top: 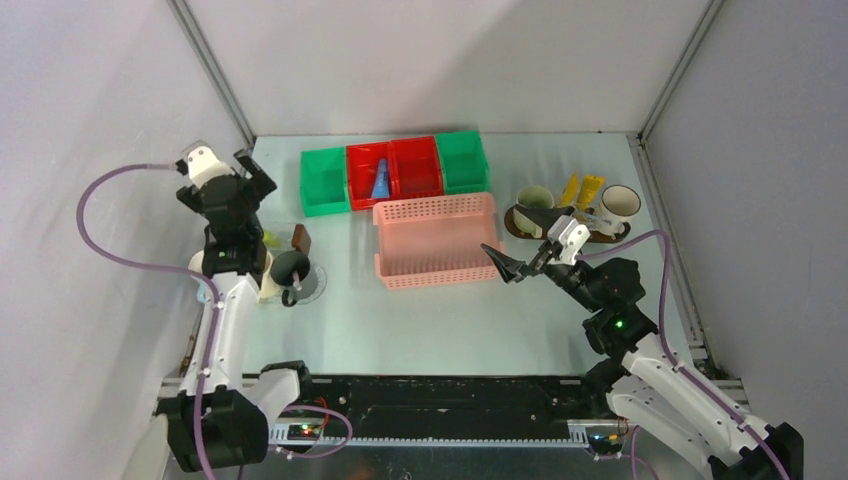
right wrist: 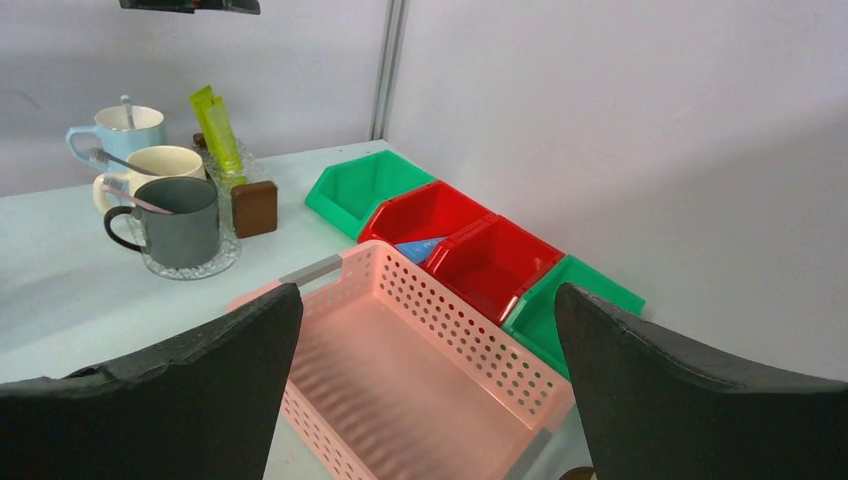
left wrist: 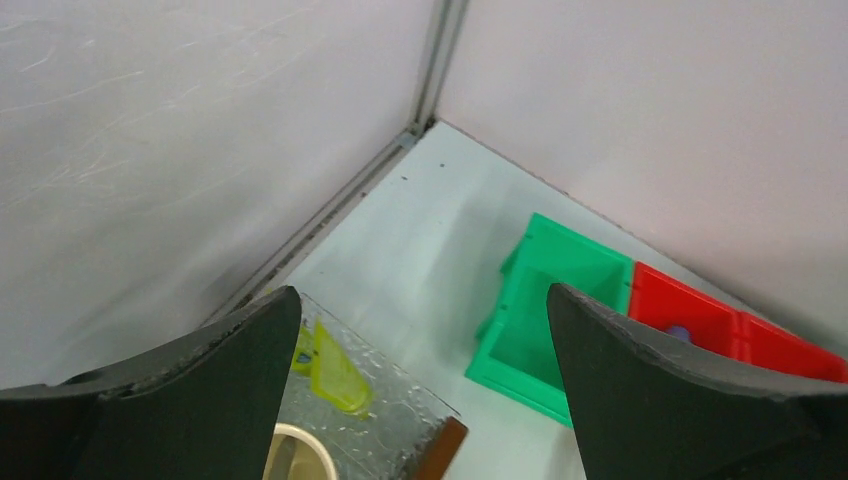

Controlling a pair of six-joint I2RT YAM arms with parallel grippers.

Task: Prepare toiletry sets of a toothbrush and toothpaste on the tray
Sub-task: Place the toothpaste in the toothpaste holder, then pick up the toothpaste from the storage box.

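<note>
We find the left gripper (left wrist: 420, 292) and right gripper (right wrist: 428, 290) both spread and empty; next, we judge, the dark mug (right wrist: 185, 222) or blue tube (top: 381, 184) needs grasping for the tray (top: 511, 223).

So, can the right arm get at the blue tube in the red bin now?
Probably yes. The right gripper is open and empty beside the pink basket; the blue tube lies uncovered in the red bin behind it. Only the basket stands between, to be passed over.
</note>
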